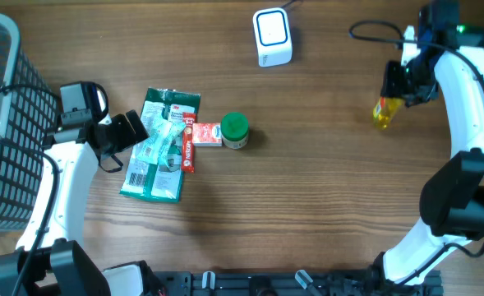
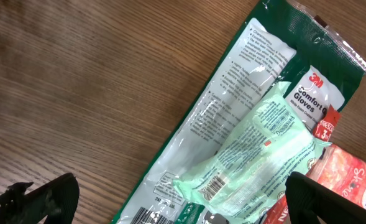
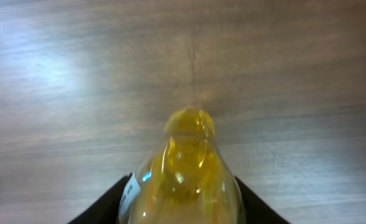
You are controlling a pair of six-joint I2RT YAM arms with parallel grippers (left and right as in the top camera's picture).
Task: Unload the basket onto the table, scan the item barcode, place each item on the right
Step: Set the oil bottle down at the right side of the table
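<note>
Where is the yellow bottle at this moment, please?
In the overhead view, the yellow bottle is on the right side of the table, gripped between the jaws of the right gripper, well to the right of the white scanner.

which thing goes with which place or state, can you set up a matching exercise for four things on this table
1 yellow bottle
2 green-lidded jar
3 glove packet
4 white scanner

a under the open left gripper
b alone at the far side
c in the right gripper
d beside the red-and-white box

Pairs: 1-c, 2-d, 3-a, 4-b
</note>
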